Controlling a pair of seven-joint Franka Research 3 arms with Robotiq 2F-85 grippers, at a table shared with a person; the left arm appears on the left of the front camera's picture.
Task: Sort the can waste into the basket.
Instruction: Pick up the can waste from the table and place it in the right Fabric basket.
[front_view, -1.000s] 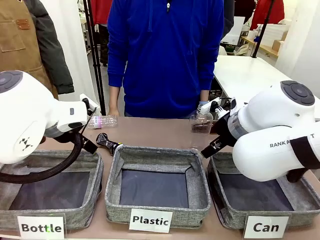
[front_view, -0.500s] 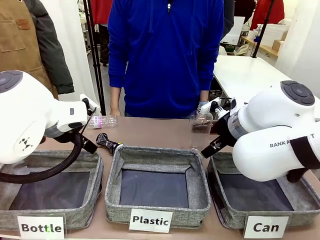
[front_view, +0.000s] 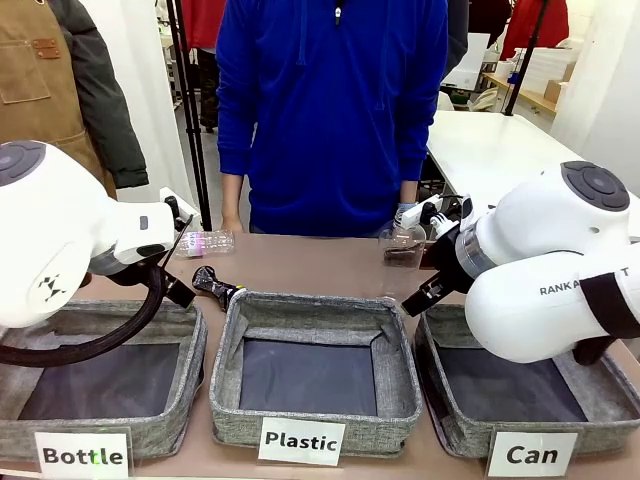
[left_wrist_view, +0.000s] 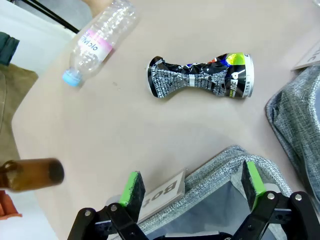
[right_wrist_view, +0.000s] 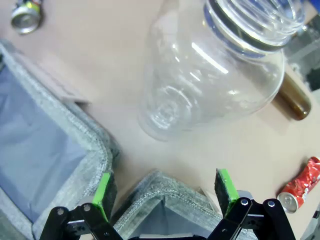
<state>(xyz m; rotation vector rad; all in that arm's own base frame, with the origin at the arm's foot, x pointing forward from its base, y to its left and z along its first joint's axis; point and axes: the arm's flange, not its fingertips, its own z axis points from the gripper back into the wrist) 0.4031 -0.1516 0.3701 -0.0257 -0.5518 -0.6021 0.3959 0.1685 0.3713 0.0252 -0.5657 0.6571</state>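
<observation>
Baskets of grey fabric, three square ones, line the bottom of the front view. The Can basket sits at lower right, with nothing on the part of its dark lining that shows. Just above its near corner, at the bottom of the right wrist view, the right gripper hangs with its green pads spread wide and nothing between them. The left gripper is likewise agape and empty over the bin at the bottom of its own view.

Both pieces of can waste lie on the tan table, outside every bin. The shiny red crushed metal can is at the lower right edge of the right wrist view, near that gripper. The dark crushed metal can with white print lies in the upper middle of the left wrist view, well apart from the Can basket.

The red can looks like the sensible first pick. The right gripper should swing toward it, keeping clear of the big clear plastic bottle and the brown glass bottle beyond. It should line its jaws across the can's short width, come down low and close firmly, since crumpled metal may slip.
</observation>
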